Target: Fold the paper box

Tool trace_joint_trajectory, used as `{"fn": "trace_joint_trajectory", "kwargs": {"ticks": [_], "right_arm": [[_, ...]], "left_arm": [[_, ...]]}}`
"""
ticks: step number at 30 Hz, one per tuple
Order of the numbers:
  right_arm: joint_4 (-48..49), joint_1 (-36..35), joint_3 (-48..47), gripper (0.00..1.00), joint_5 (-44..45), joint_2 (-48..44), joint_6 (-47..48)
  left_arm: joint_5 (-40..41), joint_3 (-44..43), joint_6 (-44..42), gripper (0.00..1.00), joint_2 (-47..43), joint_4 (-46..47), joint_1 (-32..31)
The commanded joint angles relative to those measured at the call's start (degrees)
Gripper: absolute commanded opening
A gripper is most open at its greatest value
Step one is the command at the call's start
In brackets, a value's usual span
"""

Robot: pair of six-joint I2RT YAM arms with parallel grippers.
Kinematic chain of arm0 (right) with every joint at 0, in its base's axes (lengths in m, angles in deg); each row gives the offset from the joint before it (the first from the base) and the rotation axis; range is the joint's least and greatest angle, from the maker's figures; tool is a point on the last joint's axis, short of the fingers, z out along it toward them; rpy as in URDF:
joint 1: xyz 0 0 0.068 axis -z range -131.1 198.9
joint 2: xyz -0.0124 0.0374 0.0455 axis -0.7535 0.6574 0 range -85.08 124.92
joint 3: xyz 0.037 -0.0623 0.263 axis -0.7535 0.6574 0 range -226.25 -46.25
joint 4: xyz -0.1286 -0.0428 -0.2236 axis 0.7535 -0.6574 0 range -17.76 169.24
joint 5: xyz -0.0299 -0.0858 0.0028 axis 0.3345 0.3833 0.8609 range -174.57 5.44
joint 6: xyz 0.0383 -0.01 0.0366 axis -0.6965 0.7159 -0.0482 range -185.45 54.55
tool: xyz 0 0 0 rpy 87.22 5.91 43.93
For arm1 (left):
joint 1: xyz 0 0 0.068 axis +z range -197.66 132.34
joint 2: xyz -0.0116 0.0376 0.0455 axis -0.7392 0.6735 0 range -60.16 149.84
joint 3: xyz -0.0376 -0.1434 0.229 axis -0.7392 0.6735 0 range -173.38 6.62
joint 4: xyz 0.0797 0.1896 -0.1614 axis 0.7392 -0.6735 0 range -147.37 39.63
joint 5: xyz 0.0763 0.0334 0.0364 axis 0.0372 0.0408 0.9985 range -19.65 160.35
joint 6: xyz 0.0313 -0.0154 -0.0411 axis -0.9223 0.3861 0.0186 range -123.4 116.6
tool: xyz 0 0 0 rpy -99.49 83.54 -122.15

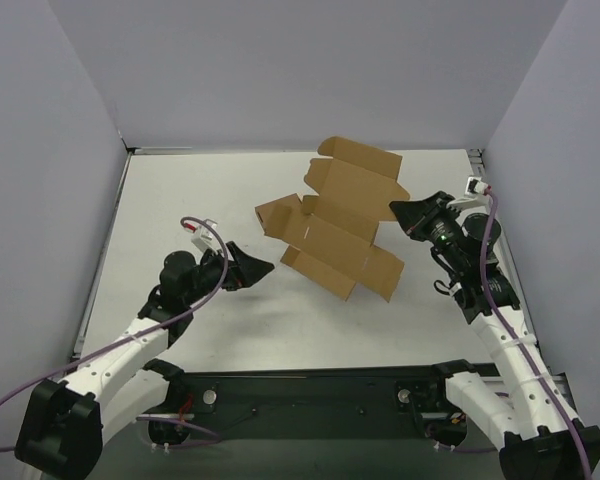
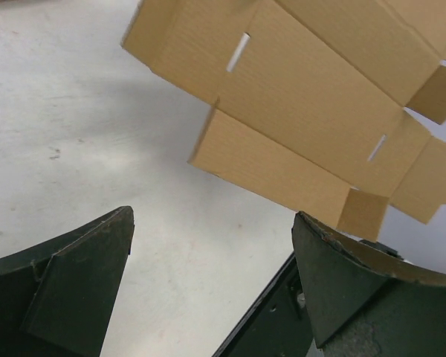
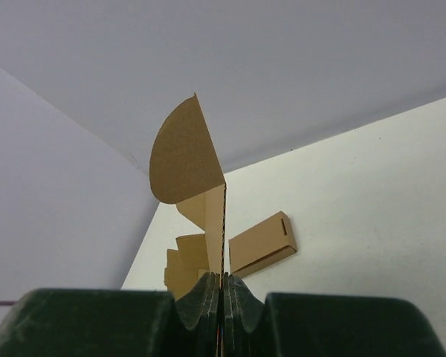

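The box (image 1: pixel 340 225) is in the middle of the top view, a little to the right. It is not folded yet: it is an open sheet with creases, flaps and 2 narrow slots. It hangs tilted over the desk (image 1: pixel 210 190). I cannot tell whether its low edge touches the surface.

The right hand (image 1: pixel 400 212) is pressed together on the right edge of the box, in the right half of the frame. In the right wrist view the cardboard stands thin between the closed fingers, edge-on to the camera, with a round tab (image 3: pixel 182 160) rising above them.

The left hand (image 1: pixel 260 268) is spread wide and holds nothing. It is in the lower left part of the top view, near the box but apart from it, and its tips point up and to the right, toward the cardboard.

The relation that matters: the box lies up and right of the left hand. The long panels run from the centre left of the frame down to the lower right, so this hand faces their left ends. In its own view the lowest panel is just past the 2 fingers, slightly right of the gap.

I judge that folding has hardly started. The left hand is the free one, and the closest panel is the lowest.
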Motion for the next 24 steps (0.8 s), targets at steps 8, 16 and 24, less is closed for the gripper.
{"fn": "trace_joint_trajectory", "kwargs": {"ticks": [8,16,24], "right_arm": [[8.8,-5.7,3.7,0.0,10.2,-4.9,-6.4],[10.8,-8.1,5.5,0.0,12.8,-5.9,-9.1],[12.9,-9.3,8.0,0.0,15.2,-7.1,-11.0]], "left_arm": [[18.1,6.9,20.3,0.97,9.4,30.8,-17.8],[17.3,4.3,23.5,0.97,19.6,42.7,-19.2],[18.7,4.2,27.2,0.92,24.8,50.3,-20.8]]}}
